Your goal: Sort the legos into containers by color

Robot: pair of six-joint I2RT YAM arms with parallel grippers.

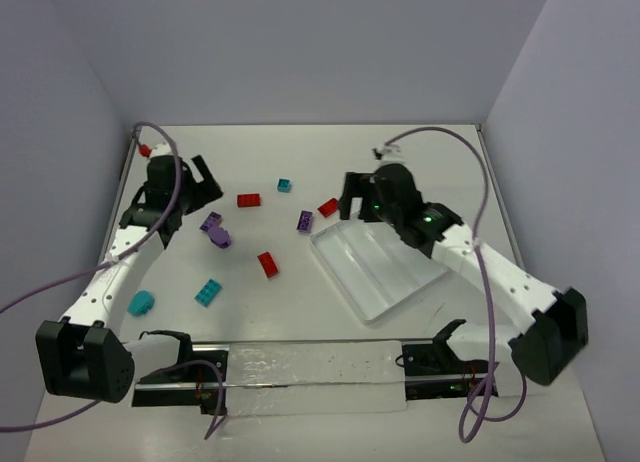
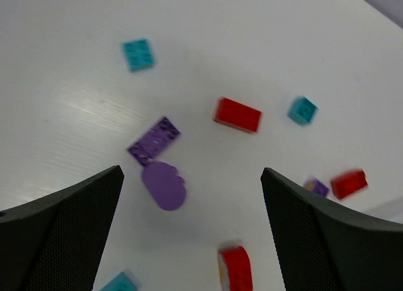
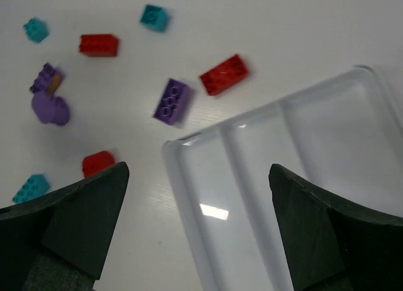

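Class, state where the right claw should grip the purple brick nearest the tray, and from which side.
Pinch the purple brick across its two long sides, coming straight down. It lies flat, studs up, nothing against either long side; the open right claw should fit once turned to its slant.

A white table (image 1: 300, 152) (a clear strip (image 1: 310, 377) along its near edge) stands between pale lavender walls (image 1: 300, 52).

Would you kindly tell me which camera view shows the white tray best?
Top external: nearly the whole tray shows, with all three compartments. The right wrist view shows only one end, close up, cropped by the frame. The left wrist view shows at most a faint sliver at its right edge.
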